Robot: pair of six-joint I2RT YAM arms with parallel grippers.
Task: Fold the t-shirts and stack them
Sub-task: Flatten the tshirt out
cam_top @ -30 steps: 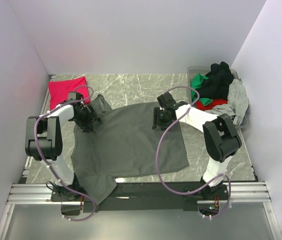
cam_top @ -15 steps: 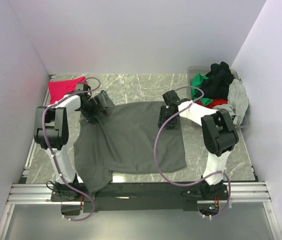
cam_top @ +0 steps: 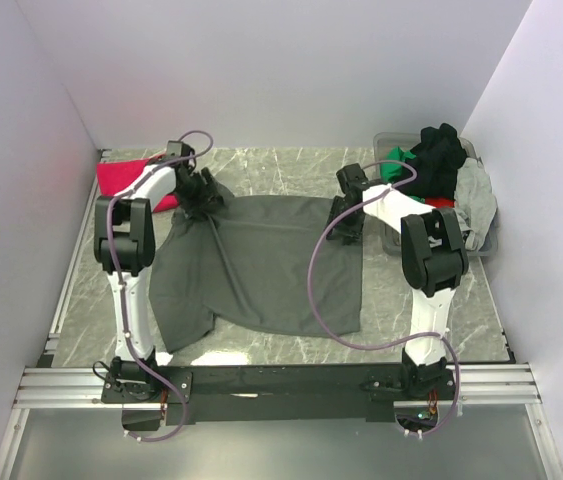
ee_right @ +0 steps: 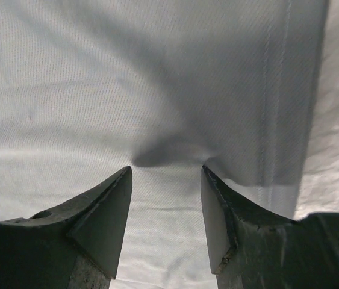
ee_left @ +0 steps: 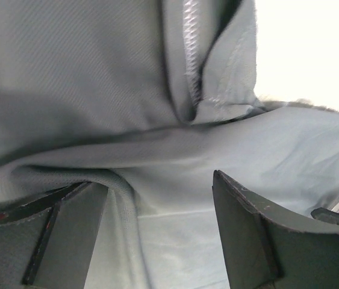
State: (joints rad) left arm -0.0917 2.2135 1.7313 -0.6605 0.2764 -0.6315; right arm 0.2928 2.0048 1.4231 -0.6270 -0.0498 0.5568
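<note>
Left gripper (cam_top: 201,193), jaws apart, presses the eleven o'clock corner of the dark charcoal-grey cloth t-shirt (cam_top: 261,265); right gripper (cam_top: 346,217), likewise spread, at one o'clock.

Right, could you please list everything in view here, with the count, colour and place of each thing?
spread t-shirt: one, dark charcoal-grey, lying across the middle of the table
small t-shirt: one, magenta-red, far left corner of the table
heaped garments: several, exact count unclear; black, green, light grey and red; piled in the tub
tub: one, clear plastic, far right of the table
table: one, grey marble pattern, under everything
left gripper: one, black, jaws open, at the spread t-shirt's far left part, where the cloth bunches
right gripper: one, black, jaws open, tips at the spread t-shirt's far right edge
</note>
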